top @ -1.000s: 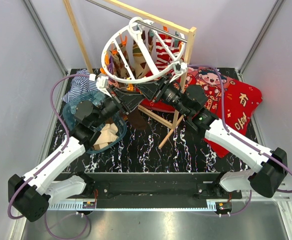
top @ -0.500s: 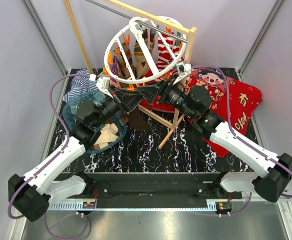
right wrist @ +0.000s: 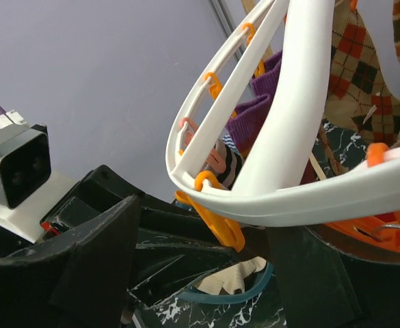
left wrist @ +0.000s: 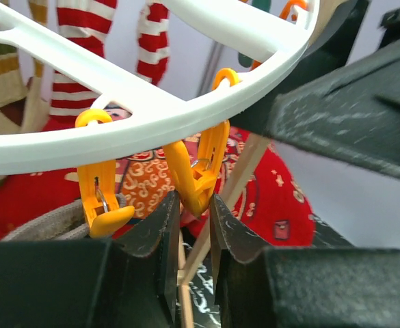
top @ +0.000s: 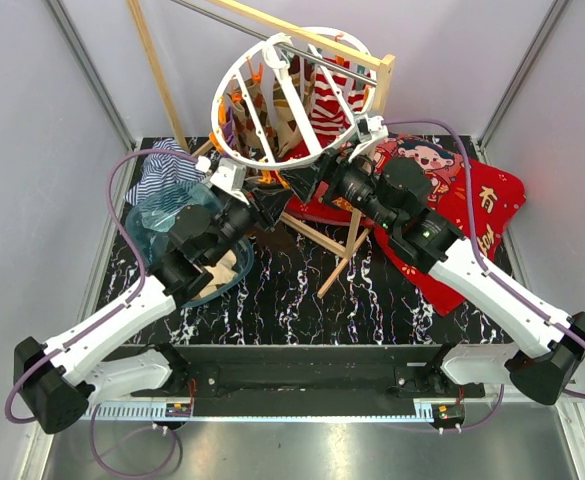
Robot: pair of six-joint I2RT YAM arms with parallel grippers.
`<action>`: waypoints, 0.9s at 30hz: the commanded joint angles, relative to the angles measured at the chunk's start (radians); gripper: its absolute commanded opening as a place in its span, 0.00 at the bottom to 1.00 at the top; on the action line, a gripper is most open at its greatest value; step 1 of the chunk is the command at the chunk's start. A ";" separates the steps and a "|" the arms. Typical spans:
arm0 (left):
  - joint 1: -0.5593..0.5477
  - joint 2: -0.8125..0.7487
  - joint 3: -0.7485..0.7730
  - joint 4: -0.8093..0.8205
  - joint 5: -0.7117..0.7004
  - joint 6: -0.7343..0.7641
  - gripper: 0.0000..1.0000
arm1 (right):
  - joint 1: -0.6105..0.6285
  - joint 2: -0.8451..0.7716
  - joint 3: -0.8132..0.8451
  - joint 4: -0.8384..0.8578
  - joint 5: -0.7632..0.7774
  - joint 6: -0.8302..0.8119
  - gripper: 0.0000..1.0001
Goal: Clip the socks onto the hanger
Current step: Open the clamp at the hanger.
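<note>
Tilted white hanger (left wrist: 152, 116) at twelve o'clock with socks (top: 327, 100) hanging, left gripper (left wrist: 194, 219) pinching an orange clip (left wrist: 198, 174) under its rim, right gripper (top: 294, 181) spread wide at that rim.

Round white ring hanger (left wrist: 152, 113): smooth, glossy plastic
Orange clip (left wrist: 198, 171): shiny moulded plastic, thin metal wire spring
Patterned socks (left wrist: 83, 27): soft knitted cloth
Pale pole frame (top: 155, 70): bare matt wood
Tabletop (top: 292, 300): glossy black, white-veined marble look
Left tool (left wrist: 193, 199): black plastic, matt and grainy
</note>
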 commanded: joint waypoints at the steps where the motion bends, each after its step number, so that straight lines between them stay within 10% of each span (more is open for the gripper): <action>1: -0.044 0.032 0.035 -0.034 -0.139 0.135 0.00 | -0.006 0.022 0.077 -0.102 0.027 -0.049 0.81; 27: -0.220 0.036 -0.020 0.062 -0.387 0.365 0.00 | 0.160 0.149 0.275 -0.263 0.324 -0.261 0.66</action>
